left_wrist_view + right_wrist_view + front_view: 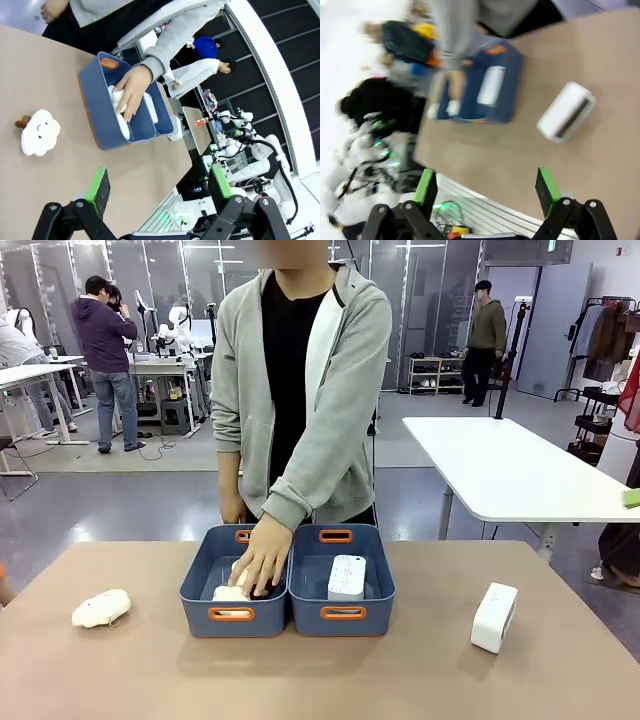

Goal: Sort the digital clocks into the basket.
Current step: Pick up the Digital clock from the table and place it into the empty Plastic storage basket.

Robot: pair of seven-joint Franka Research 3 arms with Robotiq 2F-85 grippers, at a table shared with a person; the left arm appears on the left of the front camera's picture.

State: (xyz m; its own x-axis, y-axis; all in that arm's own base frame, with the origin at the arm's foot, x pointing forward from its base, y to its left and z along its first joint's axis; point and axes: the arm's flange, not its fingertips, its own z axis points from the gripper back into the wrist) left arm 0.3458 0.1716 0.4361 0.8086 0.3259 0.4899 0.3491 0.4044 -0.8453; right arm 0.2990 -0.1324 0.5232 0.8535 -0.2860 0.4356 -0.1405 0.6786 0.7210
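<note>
While one digital clock is lying in the basket | the other digital clock is standing at the table's right edge, ahead of the right gripper, the nearer arm | it and the left gripper are gaping, empty.

The basket, a blue rectangular bin with orange-rimmed handle slots at both ends, is sitting upright near the table's middle, its long side touching a twin bin on the robot's left. The first clock, a white block with rounded corners, is lying flat inside the basket, lengthwise along it. The second clock, also white and rounded, is standing on edge on the bare table well to the basket's right, its greyish face pointing away from the basket.
</note>
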